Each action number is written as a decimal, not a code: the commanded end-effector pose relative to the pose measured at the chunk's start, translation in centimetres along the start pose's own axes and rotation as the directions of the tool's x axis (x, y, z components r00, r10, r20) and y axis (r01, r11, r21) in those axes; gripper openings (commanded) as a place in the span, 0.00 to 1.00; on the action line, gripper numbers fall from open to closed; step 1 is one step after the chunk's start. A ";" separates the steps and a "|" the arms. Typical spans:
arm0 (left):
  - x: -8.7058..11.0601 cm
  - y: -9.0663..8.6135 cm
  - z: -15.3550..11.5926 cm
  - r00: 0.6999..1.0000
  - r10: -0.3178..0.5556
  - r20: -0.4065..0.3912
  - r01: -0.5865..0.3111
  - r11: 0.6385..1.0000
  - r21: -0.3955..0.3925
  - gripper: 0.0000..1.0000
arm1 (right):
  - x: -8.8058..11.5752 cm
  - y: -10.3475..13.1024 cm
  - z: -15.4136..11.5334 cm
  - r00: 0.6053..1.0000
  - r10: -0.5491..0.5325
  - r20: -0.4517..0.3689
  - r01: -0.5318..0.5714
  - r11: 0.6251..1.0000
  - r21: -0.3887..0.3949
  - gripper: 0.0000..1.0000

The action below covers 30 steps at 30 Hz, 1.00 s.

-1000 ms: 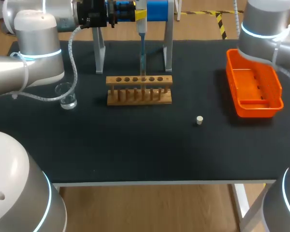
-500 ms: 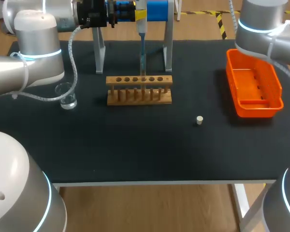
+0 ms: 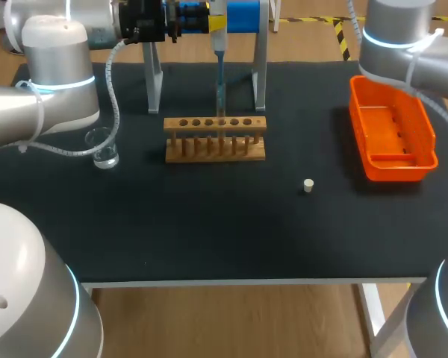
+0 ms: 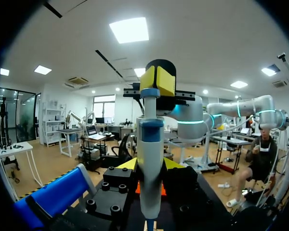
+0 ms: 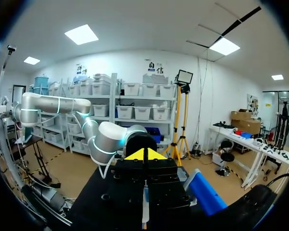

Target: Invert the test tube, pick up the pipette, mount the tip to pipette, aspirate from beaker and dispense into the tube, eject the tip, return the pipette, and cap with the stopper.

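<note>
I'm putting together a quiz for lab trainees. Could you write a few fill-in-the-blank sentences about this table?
1. The stopper lies between the rack and the ___ tray.
2. The beaker stands nearest the ___ arm.
3. The rack is made of ___.
4. The pipette, over the rack, has its tip pointing ___.
Missing words: orange; left; wood; down.

- left arm comes in over the tabletop's left edge, elbow bent, wrist stretched level along the back edge toward the middle
- left gripper has its yellow tips either side of the upright pipette, clamped on it
- right arm sits up over the back right corner
- right gripper has its yellow tips pressed together, nothing between them
</note>
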<state>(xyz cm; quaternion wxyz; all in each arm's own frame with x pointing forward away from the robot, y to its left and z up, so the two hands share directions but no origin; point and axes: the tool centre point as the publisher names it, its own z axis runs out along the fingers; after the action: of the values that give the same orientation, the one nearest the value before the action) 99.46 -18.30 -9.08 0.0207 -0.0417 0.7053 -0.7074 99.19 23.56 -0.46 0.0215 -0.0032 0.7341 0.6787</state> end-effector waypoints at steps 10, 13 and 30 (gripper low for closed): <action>0.0 0.0 0.1 1.000 0.001 0.003 -0.001 1.000 0.002 0.00 | 0.4 -0.4 0.4 1.000 -0.004 0.004 0.004 1.000 0.009 0.00; 0.0 0.0 0.1 1.000 0.001 0.003 -0.001 1.000 0.002 0.00 | 0.4 -0.5 0.5 1.000 -0.004 0.007 0.004 1.000 0.011 0.00; 0.0 0.0 0.1 1.000 0.001 0.003 -0.001 1.000 0.002 0.00 | 0.2 -1.9 0.7 1.000 0.023 0.013 -0.023 1.000 0.019 0.00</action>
<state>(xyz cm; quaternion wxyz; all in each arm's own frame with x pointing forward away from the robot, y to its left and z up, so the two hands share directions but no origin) 99.44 -18.27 -9.42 0.0207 -0.0421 0.7054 -0.7072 98.92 24.10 -1.83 0.0195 0.0097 0.7396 0.6727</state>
